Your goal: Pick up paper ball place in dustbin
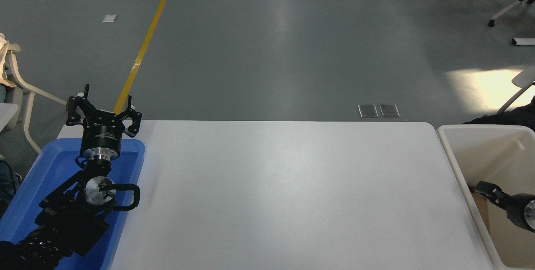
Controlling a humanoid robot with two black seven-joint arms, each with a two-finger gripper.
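We cannot make out the paper ball anywhere: only a tan patch shows low inside the dustbin [497, 153], under the right gripper [480, 188], and we cannot tell whether that patch is the ball or the bin's floor. The cream-white bin stands just beside the worktop's right end, its deep smooth walls running out of the picture at the right and bottom. Our right arm reaches in from the right edge over the bin, its tip close to the bin's near-left wall; whether its jaws are spread or pressed together we cannot tell, as they show only as a small dark shape.

The white worktop [284, 194] is broad and matte, with rounded far corners and a soft sheen near its middle. At its left end lies a shallow blue tray [50, 165], and over it our left gripper [103, 114] sits parked, pointing away from us with its jaws spread and nothing between them.

Beyond the worktop we see a grey, glossy floor [267, 52] with pale reflections and a sunlit patch at the right. A yellow line [144, 46] runs diagonally across it toward the left gripper. Two small metal plates [379, 110] sit in the floor near the far edge. Chair legs on castors [499, 11] show at the top right, and a pale chair frame [21, 90] at the left edge.
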